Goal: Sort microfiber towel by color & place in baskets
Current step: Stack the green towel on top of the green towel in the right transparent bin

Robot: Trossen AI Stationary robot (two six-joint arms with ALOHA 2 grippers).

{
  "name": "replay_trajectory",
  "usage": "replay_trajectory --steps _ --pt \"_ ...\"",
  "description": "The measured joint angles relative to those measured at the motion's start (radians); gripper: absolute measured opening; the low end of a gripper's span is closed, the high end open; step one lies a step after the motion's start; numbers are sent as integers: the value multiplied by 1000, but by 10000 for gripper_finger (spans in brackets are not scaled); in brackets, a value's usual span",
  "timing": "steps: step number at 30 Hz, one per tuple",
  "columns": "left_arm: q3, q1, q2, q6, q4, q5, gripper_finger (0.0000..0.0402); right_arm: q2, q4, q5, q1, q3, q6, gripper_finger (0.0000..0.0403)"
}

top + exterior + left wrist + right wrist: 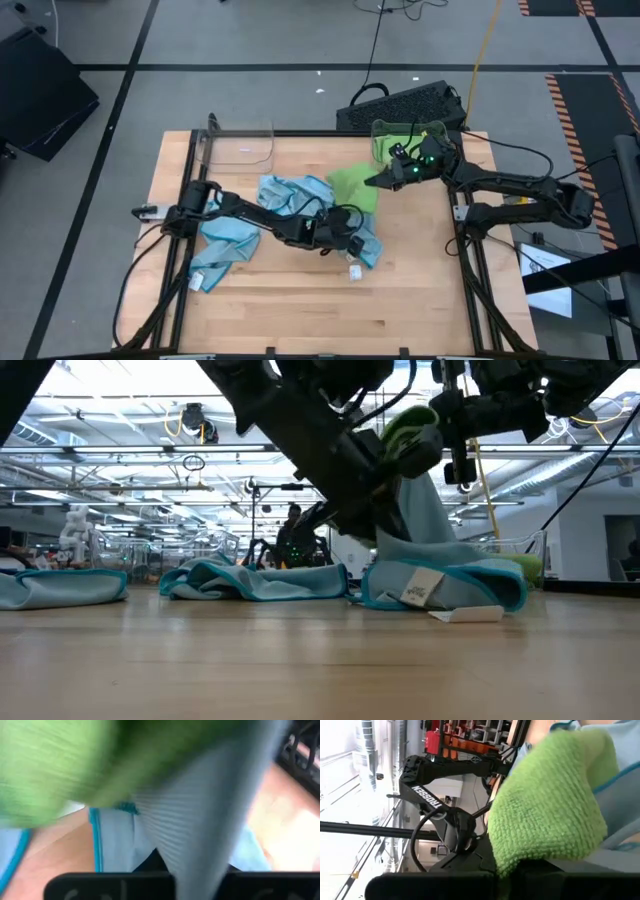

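Left of frame in the high view: one clear basket (240, 145) sits at the table's (300, 300) upper-left corner, nothing visible in it. Below it, blue towels (225, 240) sprawl from lower left toward centre; that pile is your remaining work.

Centre: your left gripper (352, 240) is low over the right end of the blue heap, clenched on a blue towel (200, 820). The left wrist view shows blue cloth rising right out from between the fingers, with green blurred over it. In the low view the blue towel (425, 510) is tented up off the wood, its white tag (420, 588) hanging at the bottom. Lift straight up until that tag end clears the pile, otherwise you'll probably drag a neighbour along.

Centre-right: the green towel (352, 185) hangs off the right gripper (380, 181), which is clamped on its edge; the right wrist view shows the green towel (545, 800) bunched right at the fingers. It overlaps the blue one, so separate vertically before either arm travels.

Upper right: the second basket (410, 140) already looks green inside. Take green there, blue to the upper-left one. Mind the arms: they're close together mid-table, so move one at a time.
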Motion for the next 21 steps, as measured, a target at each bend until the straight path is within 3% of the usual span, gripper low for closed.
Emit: replay_trajectory --steps 6,11,17,21 --pt "-4 -70 0 -49 -256 132 4 -39 24 -43 -64 4 5 4" --pt "1 -140 -8 -130 -414 150 3 -44 7 -117 -96 1 14 4" --pt "2 -200 -17 -148 -449 227 6 -44 8 -149 -125 1 16 4" --pt "0 -204 -45 -207 -490 297 35 -45 5 -169 -158 20 32 4"
